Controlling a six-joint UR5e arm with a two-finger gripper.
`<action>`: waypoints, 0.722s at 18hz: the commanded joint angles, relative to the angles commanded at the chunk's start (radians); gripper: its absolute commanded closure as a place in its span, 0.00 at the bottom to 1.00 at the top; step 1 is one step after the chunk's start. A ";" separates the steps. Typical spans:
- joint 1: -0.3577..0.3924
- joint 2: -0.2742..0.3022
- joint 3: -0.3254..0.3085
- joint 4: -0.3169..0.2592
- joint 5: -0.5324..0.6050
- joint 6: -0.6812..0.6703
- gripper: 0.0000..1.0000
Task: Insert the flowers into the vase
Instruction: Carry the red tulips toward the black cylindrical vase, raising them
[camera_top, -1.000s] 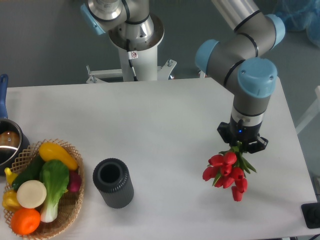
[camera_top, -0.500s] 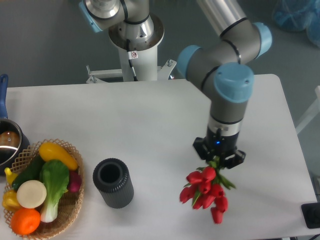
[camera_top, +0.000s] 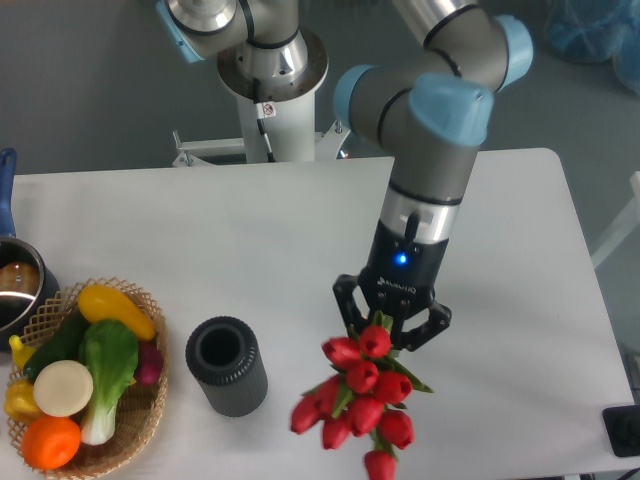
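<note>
Small white lettering on the gripper body — too blurred to read — no other text legible

My body: grey metal, blue caps, black claw

I am wearing silver-grey tube links with pale blue round caps at each joint; my wrist is running from a light band into a black cuff where a small blue light is glowing above white lettering, and my gripper is showing black, angular fingers. My white pedestal base is carrying a small red-marked sticker and a black cable
</note>
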 joint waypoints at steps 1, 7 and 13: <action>0.000 0.000 0.003 0.000 -0.002 0.000 1.00; 0.014 -0.006 0.017 0.063 -0.054 -0.087 1.00; 0.000 -0.008 0.008 0.064 -0.236 -0.106 0.96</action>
